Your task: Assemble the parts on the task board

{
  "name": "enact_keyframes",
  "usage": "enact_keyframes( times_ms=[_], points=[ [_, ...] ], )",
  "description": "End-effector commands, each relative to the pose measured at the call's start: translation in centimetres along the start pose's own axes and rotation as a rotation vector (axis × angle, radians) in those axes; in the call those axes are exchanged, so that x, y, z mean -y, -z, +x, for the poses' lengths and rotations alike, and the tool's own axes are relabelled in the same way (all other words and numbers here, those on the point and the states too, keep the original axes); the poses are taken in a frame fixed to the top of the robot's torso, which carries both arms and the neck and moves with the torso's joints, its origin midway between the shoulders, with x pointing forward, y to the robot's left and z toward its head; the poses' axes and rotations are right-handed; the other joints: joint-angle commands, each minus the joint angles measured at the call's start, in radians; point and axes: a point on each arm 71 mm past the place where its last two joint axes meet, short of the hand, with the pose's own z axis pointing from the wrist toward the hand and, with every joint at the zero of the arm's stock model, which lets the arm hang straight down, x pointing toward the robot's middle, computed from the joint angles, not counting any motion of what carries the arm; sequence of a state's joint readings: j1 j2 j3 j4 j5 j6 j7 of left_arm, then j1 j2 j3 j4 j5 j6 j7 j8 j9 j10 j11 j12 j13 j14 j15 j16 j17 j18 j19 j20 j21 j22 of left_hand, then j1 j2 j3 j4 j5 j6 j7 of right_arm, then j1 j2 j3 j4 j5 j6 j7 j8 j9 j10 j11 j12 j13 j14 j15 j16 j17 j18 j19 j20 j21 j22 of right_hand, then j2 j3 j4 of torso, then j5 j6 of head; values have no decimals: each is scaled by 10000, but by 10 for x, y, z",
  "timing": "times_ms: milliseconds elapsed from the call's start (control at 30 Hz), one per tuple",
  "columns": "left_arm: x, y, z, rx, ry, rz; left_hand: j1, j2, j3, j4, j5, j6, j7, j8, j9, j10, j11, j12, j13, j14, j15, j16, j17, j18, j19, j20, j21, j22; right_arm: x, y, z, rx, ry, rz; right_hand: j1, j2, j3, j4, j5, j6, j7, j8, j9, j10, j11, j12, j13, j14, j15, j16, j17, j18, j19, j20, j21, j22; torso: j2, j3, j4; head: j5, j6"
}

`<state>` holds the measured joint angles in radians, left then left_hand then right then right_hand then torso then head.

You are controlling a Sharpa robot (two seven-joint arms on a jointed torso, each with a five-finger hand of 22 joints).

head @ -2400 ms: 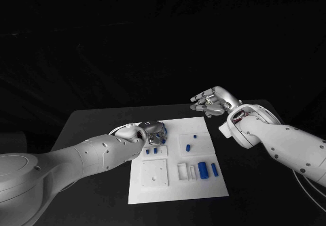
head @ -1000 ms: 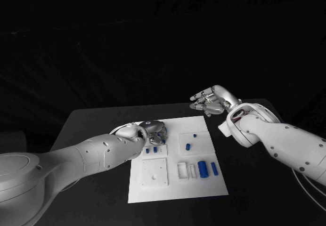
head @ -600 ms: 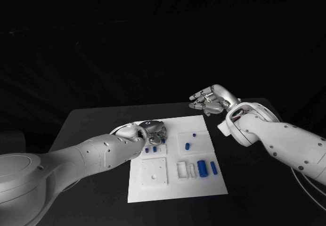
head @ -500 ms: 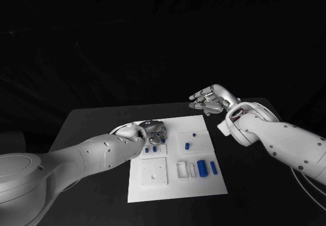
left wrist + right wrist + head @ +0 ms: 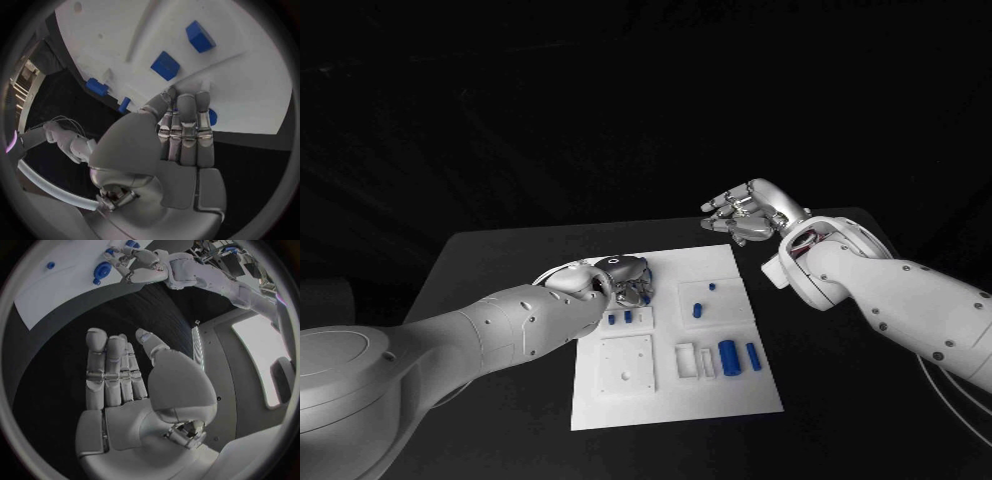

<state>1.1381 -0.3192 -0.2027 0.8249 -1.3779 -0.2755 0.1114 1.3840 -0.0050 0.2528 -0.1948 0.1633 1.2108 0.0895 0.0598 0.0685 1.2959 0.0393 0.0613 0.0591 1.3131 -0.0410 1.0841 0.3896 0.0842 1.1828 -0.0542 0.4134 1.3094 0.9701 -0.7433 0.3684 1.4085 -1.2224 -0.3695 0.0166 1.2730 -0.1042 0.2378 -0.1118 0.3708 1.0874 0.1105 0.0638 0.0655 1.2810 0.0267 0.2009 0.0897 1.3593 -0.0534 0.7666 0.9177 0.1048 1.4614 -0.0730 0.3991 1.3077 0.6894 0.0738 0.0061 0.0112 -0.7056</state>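
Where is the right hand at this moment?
In the head view the right hand hangs off the task board, beyond its far right corner, fingers apart and holding nothing.

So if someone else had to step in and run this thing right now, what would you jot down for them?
Left hand: down at the task board's far left corner, fingertips by a round blue part; grip unclear.
Right hand: raised beyond the board's far right corner, open, holding nothing.
Blue parts: two small blocks just near the left hand, two pieces in the far right recess, two cylinders lying mid-right.
Done: no assembled parts evident.
Left: most of the assembly.
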Motion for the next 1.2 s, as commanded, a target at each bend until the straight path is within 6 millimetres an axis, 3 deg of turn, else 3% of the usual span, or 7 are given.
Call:
enact_keyframes(
  times_ms=[33, 600, 1000, 1200],
  points=[
    [2, 2, 4, 49, 237, 227, 29, 132, -94, -20, 71, 161, -3, 50, 27, 110, -32, -27, 8, 37, -38, 40, 12, 41, 8, -74, 50, 194, -2, 0, 1, -116, -9, -134, -101, -18, 43, 30, -36, 75, -10, -13, 3, 74, 15, -41, -9, -31, 61, -47, 2, 93, 27, 37, -59, 424, -1, -5, 10, 2, 16],
    [-3, 7, -17, 888, 1673, 37, -19, 245, -271, -81, 39, 167, -10, 33, 3, 77, -31, -32, 4, 84, -52, 7, 21, -1, 42, -107, 53, 173, -1, 0, 1, -112, 2, -128, -100, -11, 43, 30, -43, 95, -15, -12, 3, 76, 12, -39, -7, -31, 60, -48, 2, 92, 27, 35, -78, 421, -18, -14, 14, 43, 69],
    [-27, 29, -34, 849, 2321, -520, -28, 262, -296, -126, 36, 154, -8, 37, 4, 65, -27, -29, 5, 72, -50, -10, 26, -3, 35, -103, 23, 175, 2, 2, -3, -82, 56, -47, -100, -7, 45, 23, -43, 118, -19, -10, 4, 72, 12, -41, -8, -33, 58, -51, 1, 90, 26, 34, -87, 420, -20, -16, 40, 50, 50],
    [-42, 43, -37, 822, 2181, -746, -12, 257, -310, -148, 31, 156, -6, 35, 3, 66, -25, -31, 5, 59, -48, -20, 25, -6, 23, -104, 15, 180, 4, 3, -4, -66, 82, -7, -100, -7, 45, 23, -43, 118, -19, -10, 4, 72, 12, -41, -8, -33, 58, -51, 1, 90, 26, 34, -87, 420, -30, -50, 69, 47, 18]
  ],
)
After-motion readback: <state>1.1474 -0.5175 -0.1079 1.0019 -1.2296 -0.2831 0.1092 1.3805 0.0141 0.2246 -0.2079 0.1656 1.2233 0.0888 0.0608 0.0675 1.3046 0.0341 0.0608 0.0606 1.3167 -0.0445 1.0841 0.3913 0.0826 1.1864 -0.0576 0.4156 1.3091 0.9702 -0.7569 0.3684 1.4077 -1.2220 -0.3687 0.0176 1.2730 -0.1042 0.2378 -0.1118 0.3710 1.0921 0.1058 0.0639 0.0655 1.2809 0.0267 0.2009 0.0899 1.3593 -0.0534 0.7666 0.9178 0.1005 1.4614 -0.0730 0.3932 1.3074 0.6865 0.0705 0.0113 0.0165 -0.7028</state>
